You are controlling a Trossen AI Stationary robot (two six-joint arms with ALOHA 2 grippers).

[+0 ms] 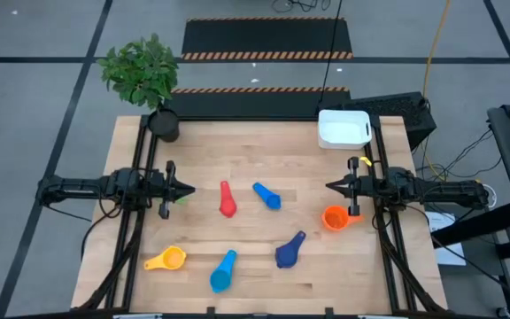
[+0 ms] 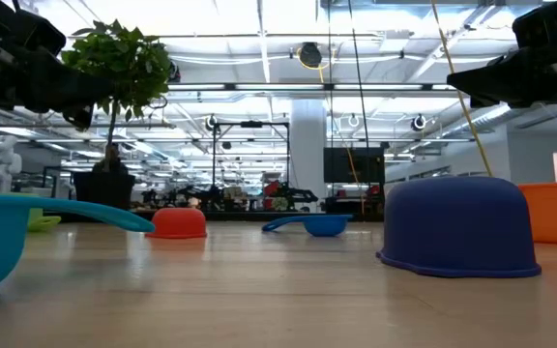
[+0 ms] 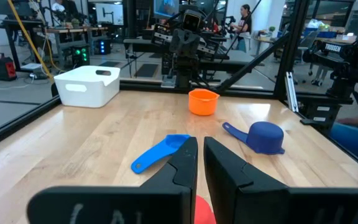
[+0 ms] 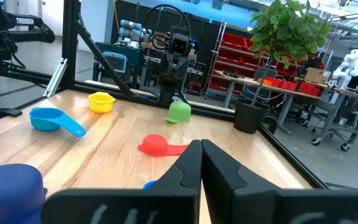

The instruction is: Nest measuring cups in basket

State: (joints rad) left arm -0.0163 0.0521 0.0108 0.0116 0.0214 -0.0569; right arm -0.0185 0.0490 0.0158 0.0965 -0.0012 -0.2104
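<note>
Seven plastic measuring cups (image 1: 227, 200) lie scattered across the wooden counter (image 1: 264, 151), none inside the white rectangular basket (image 1: 343, 129) at its far right corner. Left gripper (image 1: 187, 188) and right gripper (image 1: 332, 186) hover, fingers together, empty. Nothing started; next, open on one cup.

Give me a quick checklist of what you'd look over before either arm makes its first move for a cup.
1. White basket holds nothing visible: ok.
2. Left gripper and right gripper carry nothing, jaws shut: ok.
3. Cups lie apart: red cup, medium blue cup, orange cup, dark blue cup, light blue cup, yellow cup: ok.
4. Dark blue cup upside down: not ok.
5. Green cup by left gripper, a seventh: ok.
</note>
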